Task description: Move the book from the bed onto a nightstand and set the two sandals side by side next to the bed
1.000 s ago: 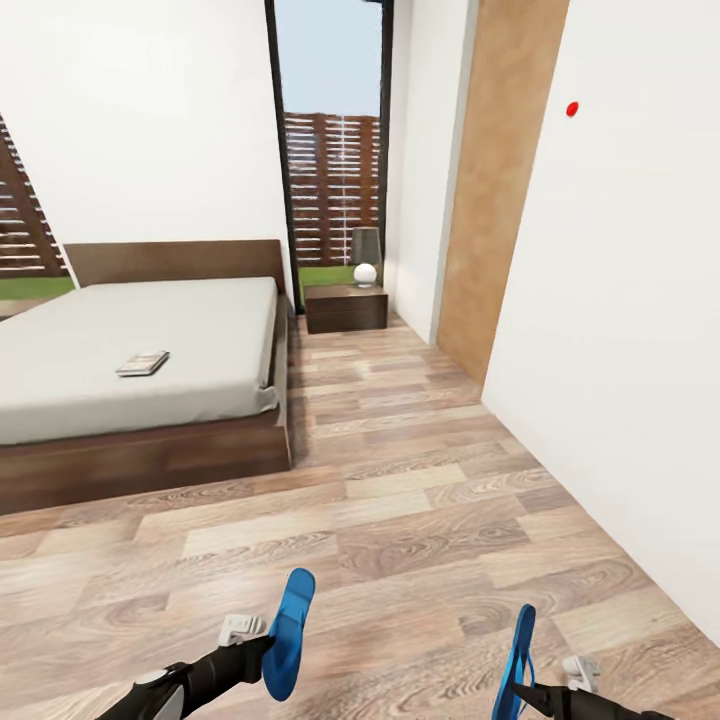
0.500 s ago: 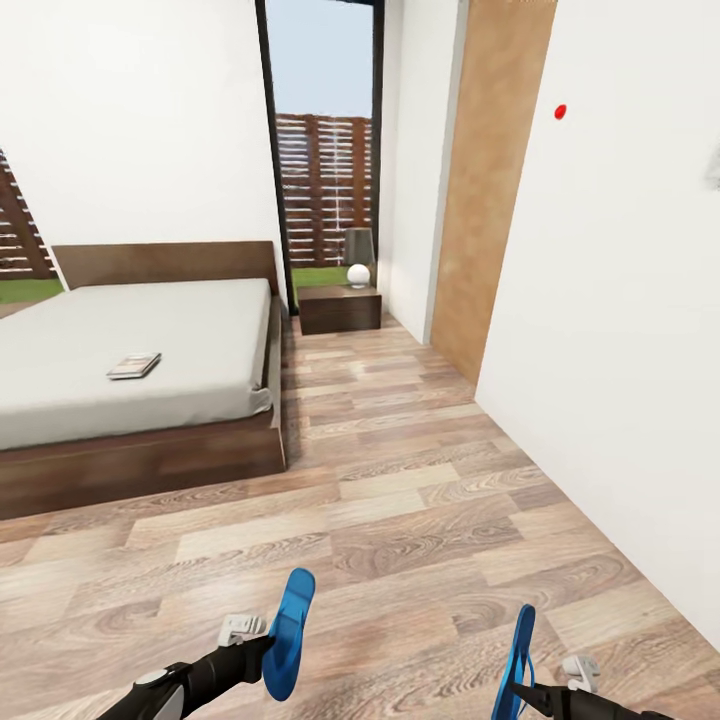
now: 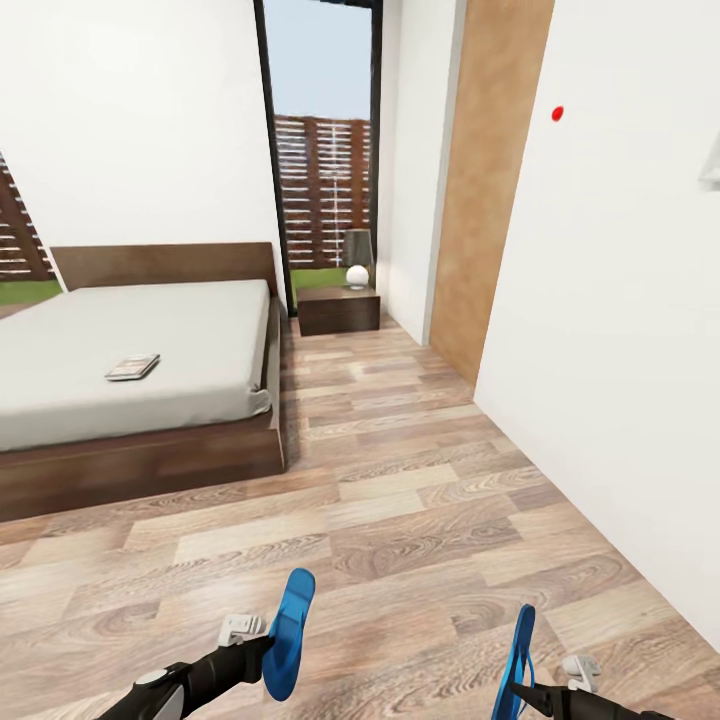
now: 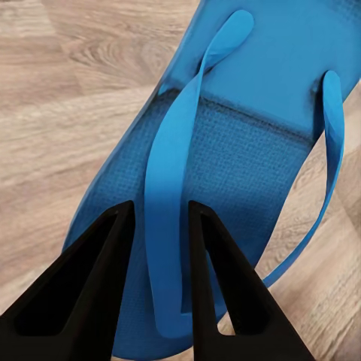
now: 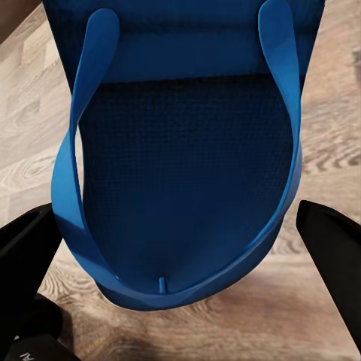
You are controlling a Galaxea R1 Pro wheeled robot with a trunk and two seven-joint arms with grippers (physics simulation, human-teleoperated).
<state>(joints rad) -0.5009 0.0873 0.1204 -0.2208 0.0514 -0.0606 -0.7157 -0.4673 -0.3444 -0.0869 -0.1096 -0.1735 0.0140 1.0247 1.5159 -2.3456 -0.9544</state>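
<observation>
- The left gripper [image 4: 158, 248] pinches 1 strap of a blue sandal [image 3: 288, 632], its 2 black fingers [image 4: 98, 286] closed on the strap with the sole behind them.
- The right gripper [image 5: 180, 248] holds the second sandal [image 3: 516, 665], its toe end sitting between the widely spaced fingers; I cannot tell whether they press it.
- The book [image 3: 132, 367] lies on the bed [image 3: 150, 350], well ahead and left of both grippers.
- The nightstand [image 3: 338, 310] stands far ahead, bearing a lamp [image 3: 358, 258].

You see two blue sandals [image 3: 288, 633] [image 3: 516, 665], one book [image 3: 132, 367] on one bed [image 3: 140, 440], one nightstand [image 3: 338, 310] beside bed, one lamp [image 3: 357, 258].
</observation>
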